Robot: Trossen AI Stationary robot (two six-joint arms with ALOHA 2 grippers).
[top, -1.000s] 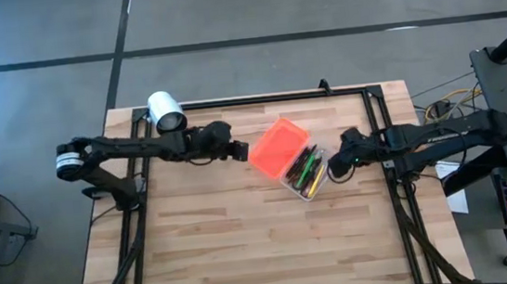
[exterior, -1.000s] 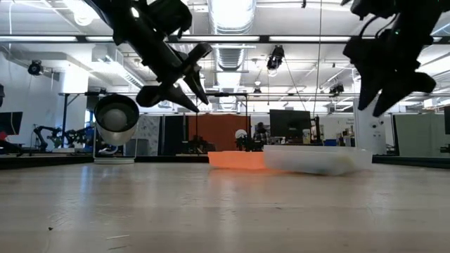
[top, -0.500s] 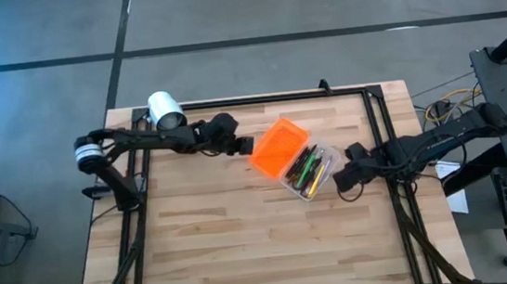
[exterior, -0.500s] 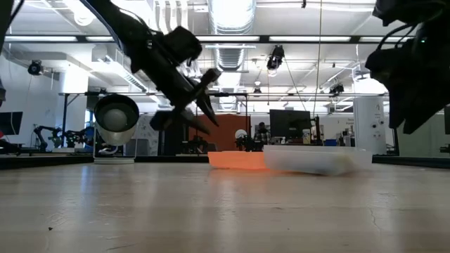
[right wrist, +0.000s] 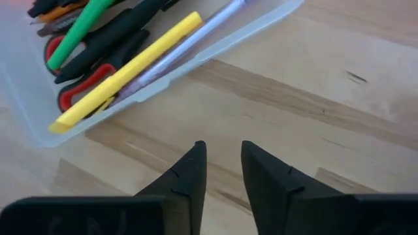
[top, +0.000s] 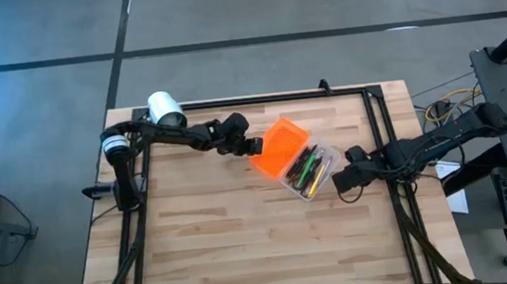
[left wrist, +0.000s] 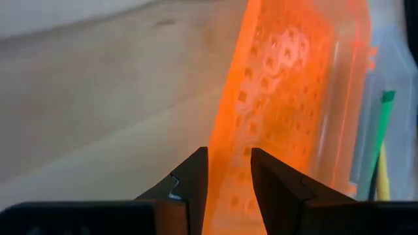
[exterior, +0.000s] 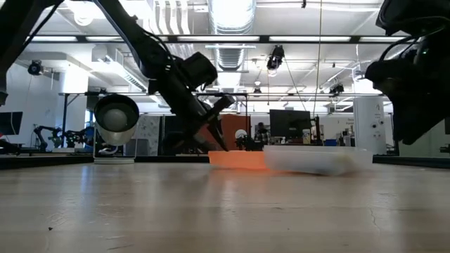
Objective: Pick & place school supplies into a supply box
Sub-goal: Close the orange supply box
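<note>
The clear supply box point(top: 322, 160) lies open on the table, its orange lid point(top: 280, 147) folded out flat beside it. Inside are pens, a yellow marker point(right wrist: 130, 68), a green marker point(right wrist: 85, 26) and red-handled scissors point(right wrist: 78, 91). My left gripper point(top: 254, 147) slants down to the lid's free edge point(left wrist: 225, 150), which runs between its slightly open fingers. My right gripper point(top: 337, 183) hovers over bare wood beside the box's corner, open by a narrow gap and touching nothing. My left gripper has the free long edge point(left wrist: 225, 150) of the orange lid between its two fingers, coming slanting down from the table's left. Whether the fingers touch the lid, I cannot tell. The lid lies flat on the table point(exterior: 235, 159).
A white cylinder point(top: 165, 110) lies on its side at the table's far left corner. A black frame point(top: 372, 112) runs around the wooden top. Bare wood fills the near half of the table point(top: 245, 245).
My left gripper has moved toward the table's right and down to the lid's free edge. My right gripper has drawn back from the box toward the near right and sunk lower, then stayed still. The box and lid have not moved.
</note>
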